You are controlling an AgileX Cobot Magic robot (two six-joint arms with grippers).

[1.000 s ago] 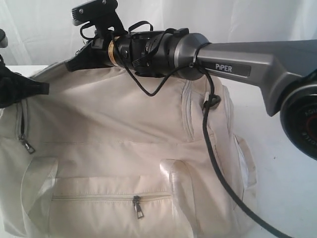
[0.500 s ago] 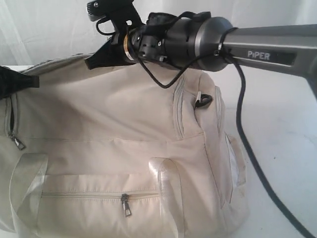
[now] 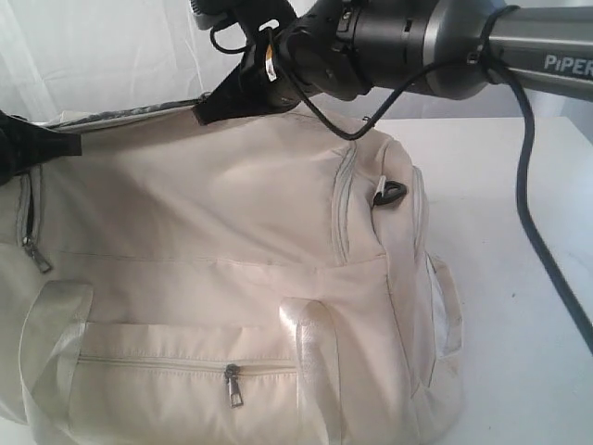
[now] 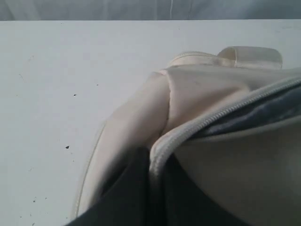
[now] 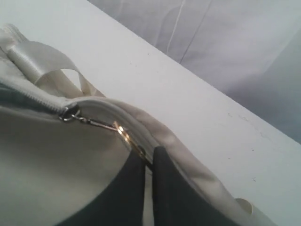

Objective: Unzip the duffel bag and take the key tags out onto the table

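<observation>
The cream duffel bag (image 3: 213, 269) fills the lower left of the exterior view, lying on the white table (image 3: 519, 278). Its top zipper is partly open along the back, with a strip of grey lining (image 4: 263, 110) showing. My right gripper (image 3: 208, 113) is shut on the metal zipper pull (image 5: 127, 136) at the bag's top edge. At the bag's left end my left gripper (image 3: 65, 144) is shut on the fabric beside the zipper tape (image 4: 157, 155). The key tags are hidden.
The front pocket's zipper pull (image 3: 235, 387) hangs low on the bag, and another pull (image 3: 37, 257) sits at the left end. A strap handle (image 3: 315, 362) lies over the front. A black cable (image 3: 547, 250) droops from my right arm. A white curtain (image 3: 102, 46) stands behind.
My right arm has lifted and swung right along the bag's top, drawing the zipper pull with it. The bag has shifted left and its grey opening now shows at the back.
</observation>
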